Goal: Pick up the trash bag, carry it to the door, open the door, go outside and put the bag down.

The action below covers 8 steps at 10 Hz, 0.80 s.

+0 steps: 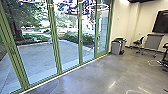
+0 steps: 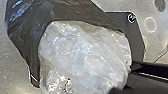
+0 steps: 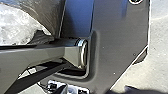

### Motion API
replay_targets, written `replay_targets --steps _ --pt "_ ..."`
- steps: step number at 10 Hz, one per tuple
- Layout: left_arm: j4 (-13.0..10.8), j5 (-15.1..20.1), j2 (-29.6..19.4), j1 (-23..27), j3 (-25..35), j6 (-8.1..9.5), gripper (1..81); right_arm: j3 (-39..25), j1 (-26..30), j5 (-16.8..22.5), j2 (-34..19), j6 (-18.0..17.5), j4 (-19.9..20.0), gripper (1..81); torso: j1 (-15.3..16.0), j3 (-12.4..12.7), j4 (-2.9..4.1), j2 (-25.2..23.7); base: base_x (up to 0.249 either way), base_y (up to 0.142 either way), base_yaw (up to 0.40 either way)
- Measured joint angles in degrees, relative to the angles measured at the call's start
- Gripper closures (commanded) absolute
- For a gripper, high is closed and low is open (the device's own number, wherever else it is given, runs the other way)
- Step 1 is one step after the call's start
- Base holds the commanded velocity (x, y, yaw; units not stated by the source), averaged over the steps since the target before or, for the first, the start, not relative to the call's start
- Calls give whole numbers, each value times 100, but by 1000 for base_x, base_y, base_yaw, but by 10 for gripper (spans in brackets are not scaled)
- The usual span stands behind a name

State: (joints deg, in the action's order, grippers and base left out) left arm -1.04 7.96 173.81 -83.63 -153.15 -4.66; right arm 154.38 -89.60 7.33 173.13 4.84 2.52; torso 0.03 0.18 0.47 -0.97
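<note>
"Trash bag (image 2: 72, 47) first, right up close to the left wrist camera: crinkled clear plastic (image 2: 85, 60) with shiny dark film (image 2: 25, 30) around much of it."

"Does the right wrist view catch it too?"

"Part of it, yes. Same clear plastic, same dark film."

"And the grippers, what are they doing?"

"Can't tell for the left gripper or the right gripper — released, clenched or holding the bag, I couldn't say."

"Fair enough. What's ahead of the robot?"

"Tall glass panels in green frames (image 1: 57, 50), running along the edge of a smooth grey floor (image 1: 100, 75). Through the glass there's a paved yard (image 1: 37, 57), with bushes (image 1: 77, 37) and trees beyond."

"So the bag's indoors?"

"It's over that indoor floor, near the robot. Farther off, grey bins (image 1: 116, 47) stand near the wall (image 1: 125, 22), with a chair (image 1: 139, 42) and a dark screen (image 1: 160, 21) to their right."
</note>
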Motion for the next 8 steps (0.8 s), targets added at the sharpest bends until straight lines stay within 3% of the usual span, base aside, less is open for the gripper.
replay_targets --steps 8 --pt "0 -2 2 -5 0 0 811 0 7 -2 0 1 -5 10 0 0 0 0 115 -70 0"
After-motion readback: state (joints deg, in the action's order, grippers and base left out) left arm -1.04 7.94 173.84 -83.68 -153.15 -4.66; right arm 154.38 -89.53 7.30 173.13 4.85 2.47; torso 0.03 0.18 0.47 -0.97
